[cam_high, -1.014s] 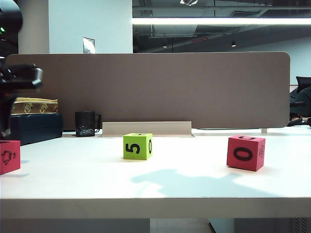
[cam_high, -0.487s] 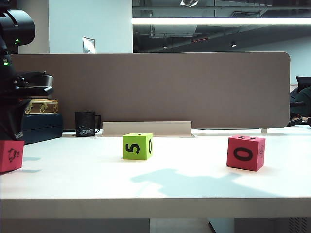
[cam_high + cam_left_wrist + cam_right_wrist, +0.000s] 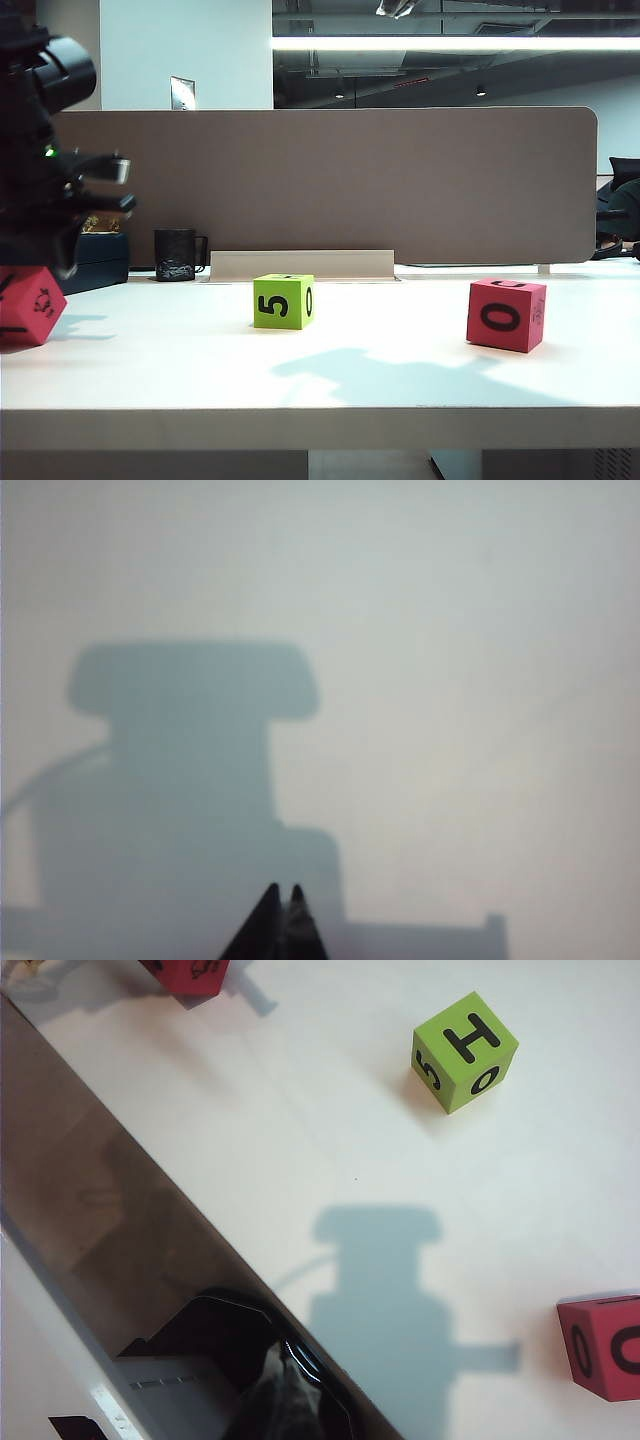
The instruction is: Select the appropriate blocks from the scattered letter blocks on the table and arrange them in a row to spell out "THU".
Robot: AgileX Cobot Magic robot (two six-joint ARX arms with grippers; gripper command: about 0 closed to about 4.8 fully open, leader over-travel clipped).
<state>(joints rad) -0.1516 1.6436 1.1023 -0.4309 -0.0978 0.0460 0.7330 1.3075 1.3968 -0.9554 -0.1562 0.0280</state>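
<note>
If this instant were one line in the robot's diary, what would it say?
left gripper shut, empty, over bare table | right gripper shut, empty | red block tilted at left edge | green block centre, H on top

A long ceiling strip light (image 3: 455, 43) glares overhead, leaving the white table (image 3: 330, 375) bright — soft grey arm shadows fall across it. The left arm (image 3: 45, 160) is dark and motion-blurred. The left wrist view is hazy, washed-out — partly shadow.
</note>
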